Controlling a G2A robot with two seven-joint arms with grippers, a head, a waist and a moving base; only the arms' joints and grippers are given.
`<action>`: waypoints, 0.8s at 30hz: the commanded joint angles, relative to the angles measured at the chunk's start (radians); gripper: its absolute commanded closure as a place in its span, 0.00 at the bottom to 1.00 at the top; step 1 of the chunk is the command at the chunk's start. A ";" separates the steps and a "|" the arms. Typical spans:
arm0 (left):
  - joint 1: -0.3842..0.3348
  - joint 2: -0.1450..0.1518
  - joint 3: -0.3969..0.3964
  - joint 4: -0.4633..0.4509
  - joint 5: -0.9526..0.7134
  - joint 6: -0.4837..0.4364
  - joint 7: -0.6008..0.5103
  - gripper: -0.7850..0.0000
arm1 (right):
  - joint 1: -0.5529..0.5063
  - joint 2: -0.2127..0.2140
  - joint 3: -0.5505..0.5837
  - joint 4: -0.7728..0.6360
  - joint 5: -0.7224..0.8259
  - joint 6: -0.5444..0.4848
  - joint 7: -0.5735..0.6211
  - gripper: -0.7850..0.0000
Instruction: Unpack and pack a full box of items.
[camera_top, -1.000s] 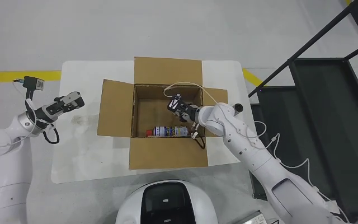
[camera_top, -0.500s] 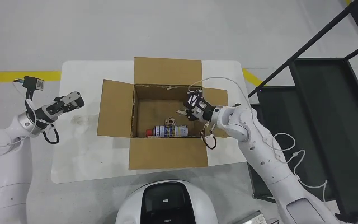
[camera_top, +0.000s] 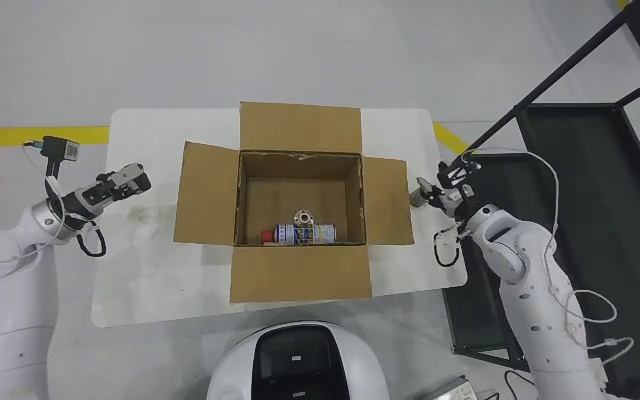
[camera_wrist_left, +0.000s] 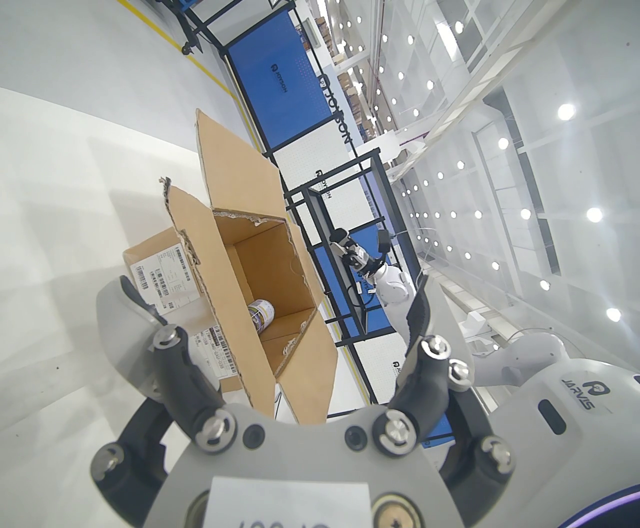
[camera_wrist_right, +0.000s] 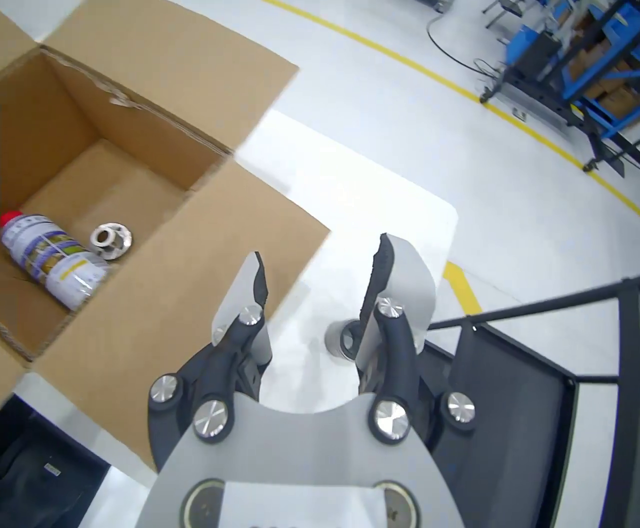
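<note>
found left gripper (camera_top: 138, 180) spread open at far left. noted barcode labels (camera_wrist_left: 160, 275) on the open cardboard box (camera_top: 300, 128) at centre; inside, saw a red-capped labelled spray can (camera_top: 300, 234) lying beside a metal fitting (camera_top: 301, 216). found right gripper (camera_wrist_right: 322, 265) parted, empty, at right.

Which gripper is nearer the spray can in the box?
Right. The right gripper sits just past the right flap of the box, at the table's edge. The left gripper sits beyond the left flap, farther from the spray can.

White table (camera_top: 140, 265), open box (camera_top: 205, 195), metal part (camera_wrist_right: 340, 344)
</note>
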 joint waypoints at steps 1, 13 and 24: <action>0.000 0.000 0.000 0.000 0.000 0.000 0.000 0.00 | 0.010 0.002 0.009 0.056 -0.009 0.017 0.003 0.51; 0.000 0.000 0.000 0.000 0.000 0.000 0.000 0.00 | 0.137 -0.012 -0.087 0.325 0.093 0.070 0.096 0.00; 0.000 0.000 0.000 0.000 0.000 0.000 0.000 0.00 | 0.241 -0.026 -0.167 0.511 0.113 0.099 0.084 0.00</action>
